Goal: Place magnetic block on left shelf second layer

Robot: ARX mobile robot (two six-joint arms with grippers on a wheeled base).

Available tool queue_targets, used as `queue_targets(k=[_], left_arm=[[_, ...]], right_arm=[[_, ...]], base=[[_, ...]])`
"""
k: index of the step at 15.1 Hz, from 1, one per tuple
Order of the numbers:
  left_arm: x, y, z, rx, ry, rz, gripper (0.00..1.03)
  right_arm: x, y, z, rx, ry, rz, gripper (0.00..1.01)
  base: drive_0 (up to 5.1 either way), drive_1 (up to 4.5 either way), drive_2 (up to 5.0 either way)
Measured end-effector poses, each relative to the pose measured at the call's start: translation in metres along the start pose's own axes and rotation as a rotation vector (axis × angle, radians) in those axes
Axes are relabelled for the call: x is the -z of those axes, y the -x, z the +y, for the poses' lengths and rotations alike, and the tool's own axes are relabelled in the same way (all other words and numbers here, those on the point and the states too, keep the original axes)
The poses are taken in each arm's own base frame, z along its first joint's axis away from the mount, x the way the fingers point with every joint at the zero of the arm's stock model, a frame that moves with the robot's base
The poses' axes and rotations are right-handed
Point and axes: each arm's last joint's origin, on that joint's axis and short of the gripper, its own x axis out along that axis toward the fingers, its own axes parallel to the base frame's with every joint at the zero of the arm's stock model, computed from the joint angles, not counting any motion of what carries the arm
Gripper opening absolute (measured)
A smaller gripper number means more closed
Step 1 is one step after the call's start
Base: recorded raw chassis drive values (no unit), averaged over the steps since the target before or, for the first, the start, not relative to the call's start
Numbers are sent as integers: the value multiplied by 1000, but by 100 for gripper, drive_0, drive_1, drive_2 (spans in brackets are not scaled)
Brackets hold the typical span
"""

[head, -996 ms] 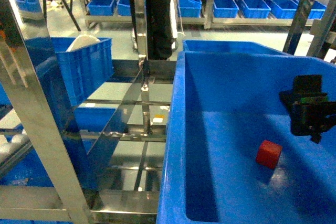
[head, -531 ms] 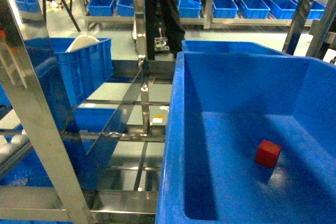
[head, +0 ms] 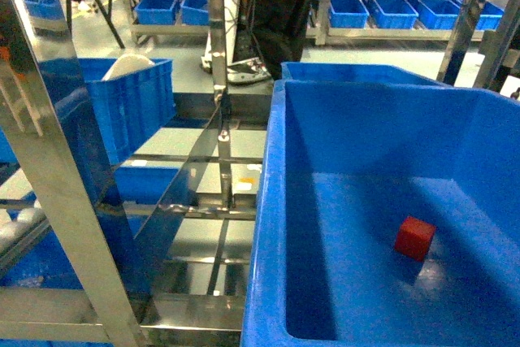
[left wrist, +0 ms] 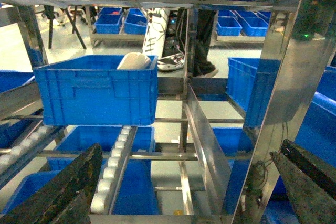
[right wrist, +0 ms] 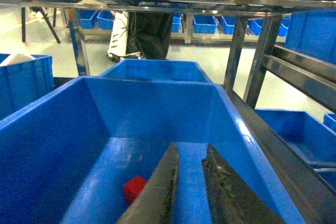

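Observation:
The magnetic block (head: 415,238) is a small red cube lying on the floor of a large blue bin (head: 272,225) at the right. The right wrist view shows the block (right wrist: 135,188) low down, just left of my right gripper (right wrist: 190,182). That gripper's fingers stand a narrow gap apart with nothing between them. The left shelf second layer (head: 195,209) is a tier of steel rails left of the bin. My left gripper (left wrist: 181,192) is wide open and empty, facing those rails (left wrist: 184,156). Neither gripper shows in the head view.
A blue crate (head: 130,107) with a white object in it stands on the left rack, also seen as the crate (left wrist: 97,90) in the left wrist view. A slanted steel divider (left wrist: 202,135) and upright posts (head: 57,176) frame the tier. A roller track (left wrist: 113,166) runs at the left.
Earlier my right gripper hung over the red block inside the bin in the head view; now it is gone from that view. The block has stayed put.

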Motion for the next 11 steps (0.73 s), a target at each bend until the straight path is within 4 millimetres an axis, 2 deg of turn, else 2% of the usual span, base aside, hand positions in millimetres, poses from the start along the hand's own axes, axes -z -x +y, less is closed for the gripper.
queue_targets(k=[1, 2, 5, 11], left_arm=[[0, 0, 0, 0, 0, 0, 98], [0, 0, 0, 0, 0, 0, 98], [0, 0, 0, 0, 0, 0, 98], [0, 0, 0, 0, 0, 0, 98]], right_arm=[[3, 3, -2, 3, -1, -1, 6], [7, 7, -5, 5, -3, 2, 2], [16, 16, -17, 19, -7, 1, 2], [29, 27, -16, 0, -8, -6, 2]], base=[[0, 0, 0], [0, 0, 0], [0, 0, 0], [0, 0, 0]])
